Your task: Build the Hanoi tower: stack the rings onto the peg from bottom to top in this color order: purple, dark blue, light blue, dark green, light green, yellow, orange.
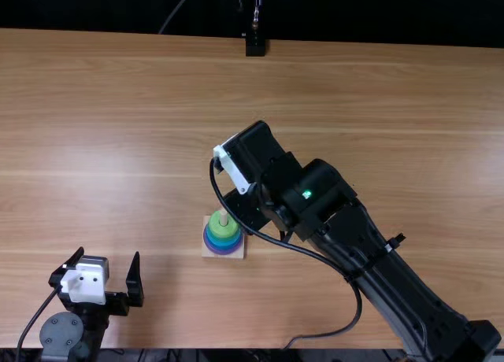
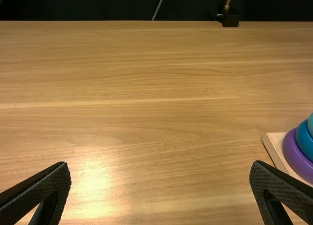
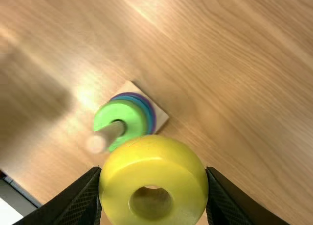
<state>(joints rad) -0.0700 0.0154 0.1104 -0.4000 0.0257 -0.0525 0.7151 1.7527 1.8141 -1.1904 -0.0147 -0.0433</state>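
My right gripper (image 1: 247, 209) hangs beside the peg stack in the top view, seen from behind. In the right wrist view my right gripper (image 3: 154, 175) is shut on the yellow ring (image 3: 154, 156), held above the table next to the wooden peg (image 3: 106, 136). A green ring (image 3: 128, 113) tops the rings around that peg, with blue and purple ones lower on the square base (image 1: 213, 251). The left wrist view catches the purple ring (image 2: 297, 156) and a blue ring (image 2: 304, 139). My left gripper (image 1: 108, 256), also in its wrist view (image 2: 160, 168), stands open and holds nothing.
The right arm (image 1: 378, 271) stretches from the lower right corner across the table to the middle, with a loose cable (image 1: 354, 319) beside it. A black stand (image 1: 256, 44) is at the far table edge (image 1: 354, 42).
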